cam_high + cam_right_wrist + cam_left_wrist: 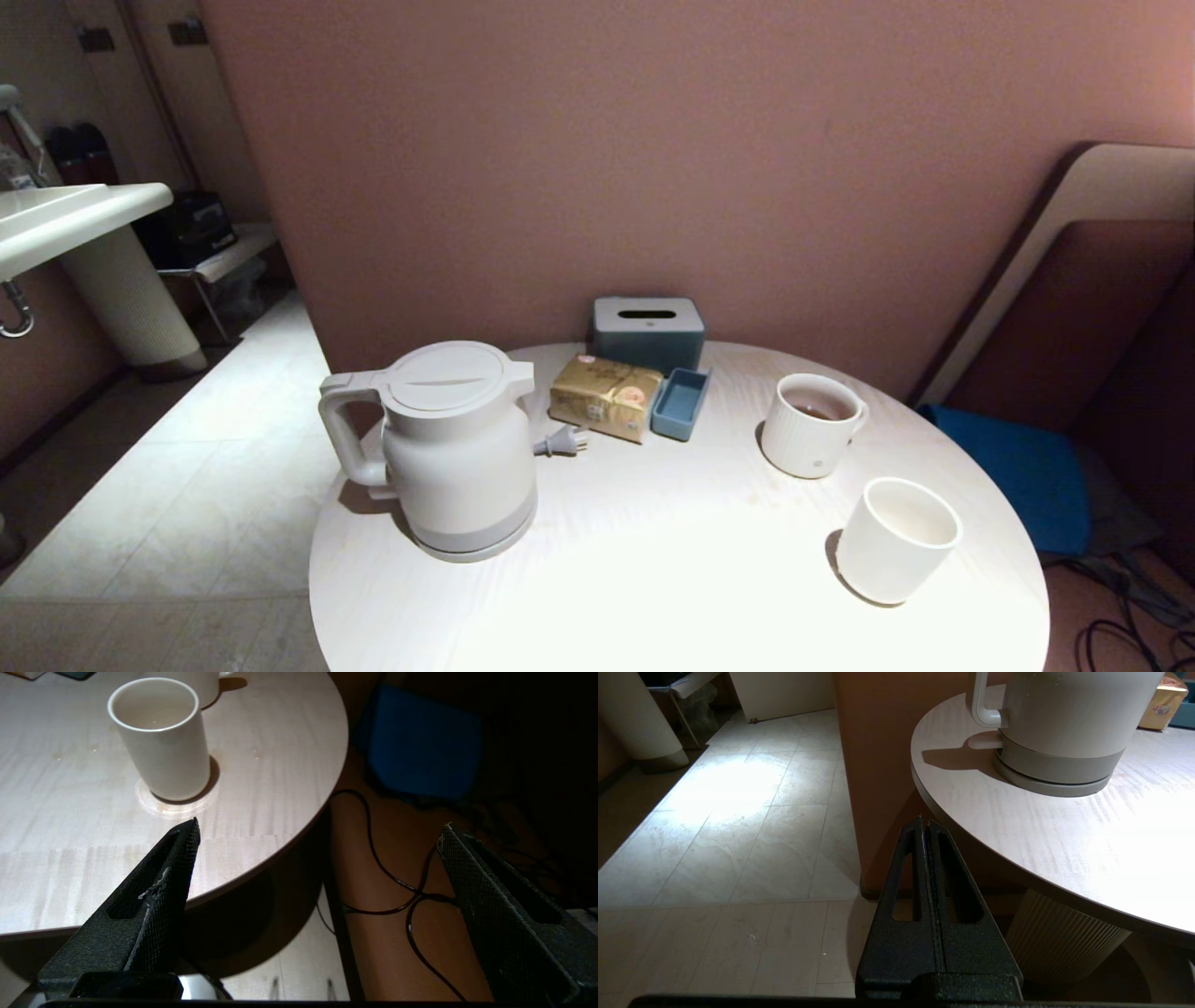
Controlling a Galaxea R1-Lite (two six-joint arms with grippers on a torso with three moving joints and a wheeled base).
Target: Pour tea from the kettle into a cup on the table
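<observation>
Left tool (pixel 924 823) shut; right tool (pixel 317 828) spread wide.

Room: a dusty-pink plain wall (pixel 653 168) stood behind, above a pale stone-tiled floor (pixel 187 485) brightly lit in patches. A white pedestal washbasin (pixel 75 219) occupied the left; a blue flat cushion (pixel 1018 467) and black floor cables (pixel 397 877) lay at right.

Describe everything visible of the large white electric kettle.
The large white electric kettle stands upright on the round pale wood-grain table, near its left edge. Matte white body, flat round lid closed, loop handle facing left, grey base band. Its plug lies beside it, unplugged. Neither gripper touches it.
</observation>
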